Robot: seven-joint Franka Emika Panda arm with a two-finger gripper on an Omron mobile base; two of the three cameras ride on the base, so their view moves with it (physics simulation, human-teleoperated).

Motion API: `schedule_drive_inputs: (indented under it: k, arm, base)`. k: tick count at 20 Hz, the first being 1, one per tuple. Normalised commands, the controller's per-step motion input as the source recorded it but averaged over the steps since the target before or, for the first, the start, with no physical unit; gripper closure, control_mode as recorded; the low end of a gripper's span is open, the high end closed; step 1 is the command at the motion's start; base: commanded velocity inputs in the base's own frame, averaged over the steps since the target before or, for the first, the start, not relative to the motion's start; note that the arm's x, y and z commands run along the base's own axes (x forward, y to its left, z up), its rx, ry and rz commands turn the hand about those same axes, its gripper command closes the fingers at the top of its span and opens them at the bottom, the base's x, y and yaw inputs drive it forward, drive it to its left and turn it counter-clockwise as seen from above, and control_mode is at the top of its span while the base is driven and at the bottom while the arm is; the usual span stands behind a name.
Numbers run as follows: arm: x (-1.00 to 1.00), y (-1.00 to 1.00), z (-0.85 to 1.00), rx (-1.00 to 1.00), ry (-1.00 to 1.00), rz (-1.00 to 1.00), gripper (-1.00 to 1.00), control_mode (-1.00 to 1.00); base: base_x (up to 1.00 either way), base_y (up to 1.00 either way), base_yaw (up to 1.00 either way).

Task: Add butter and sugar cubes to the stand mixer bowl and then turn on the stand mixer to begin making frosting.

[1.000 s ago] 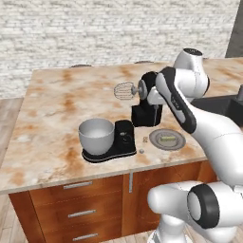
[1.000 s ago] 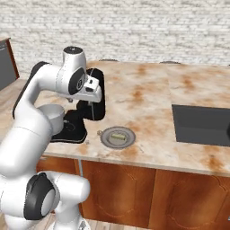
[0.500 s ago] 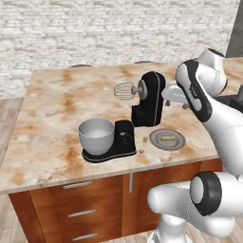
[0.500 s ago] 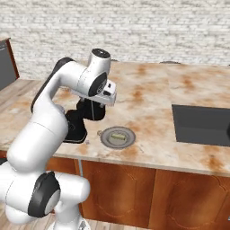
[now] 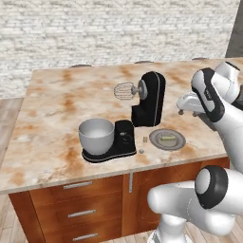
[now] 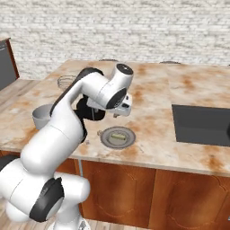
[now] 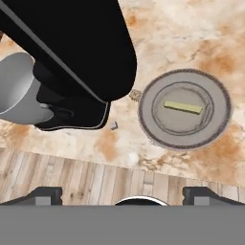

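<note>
Stand mixer (image 7: 72, 52) hides part of bowl (image 7: 16, 91).

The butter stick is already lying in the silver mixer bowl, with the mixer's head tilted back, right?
Not quite. The butter stick lies on the flat grey plate beside the stand mixer, as the hand view shows. The stand mixer bowl looks empty in the left base view. The mixer's head is indeed tilted back.
</note>
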Motion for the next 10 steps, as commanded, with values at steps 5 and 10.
schedule_drive_inputs:
  k: [5,10]
  arm:
    - [0.00,-0.23,-0.35,0.00,-0.02,0.24,-1.00,-1.00]
    - [0.00,0.00,-0.56,0.00,-0.07,0.17,-1.00,-1.00]
  base:
    - [0.00,0.00,0.00]
    - [0.00,0.00,0.00]
